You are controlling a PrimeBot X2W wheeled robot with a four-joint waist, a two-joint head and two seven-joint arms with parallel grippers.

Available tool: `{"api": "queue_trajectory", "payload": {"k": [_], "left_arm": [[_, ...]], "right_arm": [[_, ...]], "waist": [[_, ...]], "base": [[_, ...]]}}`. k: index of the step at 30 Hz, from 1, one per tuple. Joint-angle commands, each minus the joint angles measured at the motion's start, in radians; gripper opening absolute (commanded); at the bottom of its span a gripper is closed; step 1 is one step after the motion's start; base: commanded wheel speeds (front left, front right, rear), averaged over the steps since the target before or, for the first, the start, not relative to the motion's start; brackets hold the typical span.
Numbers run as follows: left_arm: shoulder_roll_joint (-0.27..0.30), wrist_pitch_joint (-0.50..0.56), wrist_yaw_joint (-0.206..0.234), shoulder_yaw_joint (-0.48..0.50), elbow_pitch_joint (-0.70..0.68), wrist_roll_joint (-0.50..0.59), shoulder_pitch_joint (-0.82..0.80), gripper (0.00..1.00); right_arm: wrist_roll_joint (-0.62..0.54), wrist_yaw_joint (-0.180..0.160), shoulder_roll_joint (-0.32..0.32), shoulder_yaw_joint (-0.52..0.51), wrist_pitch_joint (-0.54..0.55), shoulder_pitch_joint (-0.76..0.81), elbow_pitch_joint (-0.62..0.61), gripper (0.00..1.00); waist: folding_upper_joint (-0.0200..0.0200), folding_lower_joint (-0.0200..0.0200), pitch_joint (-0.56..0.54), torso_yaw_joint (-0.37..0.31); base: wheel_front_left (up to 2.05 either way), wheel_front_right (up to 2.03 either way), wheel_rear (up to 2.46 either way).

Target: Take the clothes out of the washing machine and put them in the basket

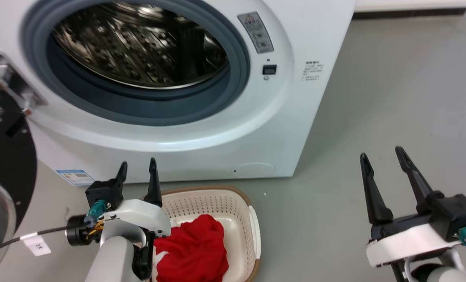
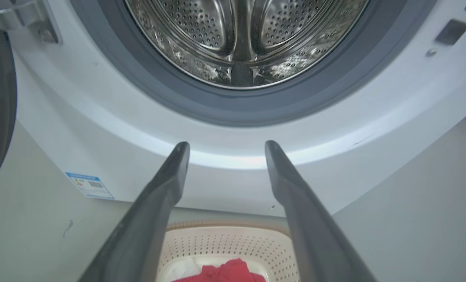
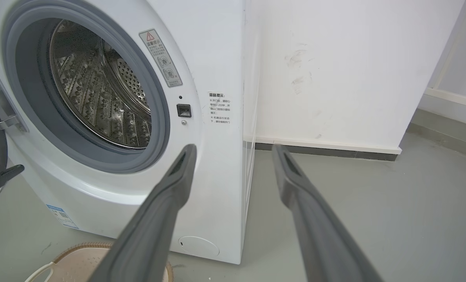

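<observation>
Left fingers (image 1: 153, 184) spread over basket (image 1: 217, 205); washing machine (image 1: 295, 117) ahead.

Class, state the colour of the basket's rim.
Brown, edging the cream basket; shows best in the head view.

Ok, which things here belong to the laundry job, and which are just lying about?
Job: washer, drum, basket, red clothes in the basket, left gripper and right gripper, both open.
Just there: blue label, warning sticker, tagged cable, skirting.
</observation>
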Motion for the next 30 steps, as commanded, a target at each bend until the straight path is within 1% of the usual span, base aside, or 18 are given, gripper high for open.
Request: {"api": "queue_trajectory", "payload": {"k": [1,7,12,18,21,30], "left_arm": [[-0.003,-0.002,0.006,-0.004,-0.042,0.023,0.029,1.00],[-0.003,-0.003,0.008,-0.018,-0.257,0.096,0.098,1.00],[0.011,-0.002,0.004,-0.037,-0.372,0.143,0.159,1.00],[0.024,0.002,0.013,-0.057,-0.443,0.168,0.251,1.00],[0.022,0.013,0.016,-0.065,-0.475,0.160,0.292,1.00],[0.024,0.055,0.034,-0.066,-0.530,0.150,0.343,1.00]], "right_arm": [[-0.010,-0.001,0.002,-0.002,0.008,0.023,-0.003,1.00],[-0.018,-0.001,0.002,-0.005,0.025,0.064,-0.007,1.00],[-0.016,-0.001,0.002,-0.016,0.037,0.099,-0.001,1.00],[-0.016,-0.001,0.002,-0.027,0.047,0.136,0.011,1.00],[-0.016,-0.001,0.002,-0.030,0.053,0.147,0.009,1.00],[-0.017,-0.001,0.002,-0.020,0.055,0.148,0.004,1.00]], "waist": [[-0.0001,0.0002,-0.035,0.018],[-0.0001,0.0002,-0.092,0.025],[-0.0001,0.0002,-0.130,0.026],[-0.0001,0.0002,-0.173,0.017],[-0.0001,0.0002,-0.182,0.016],[-0.0001,0.0002,-0.189,0.023]], "base": [[0.00,0.00,0.00],[0.00,0.00,0.00],[0.00,0.00,0.00],[0.00,0.00,0.00],[0.00,0.00,0.00],[0.00,0.00,0.00]]}}
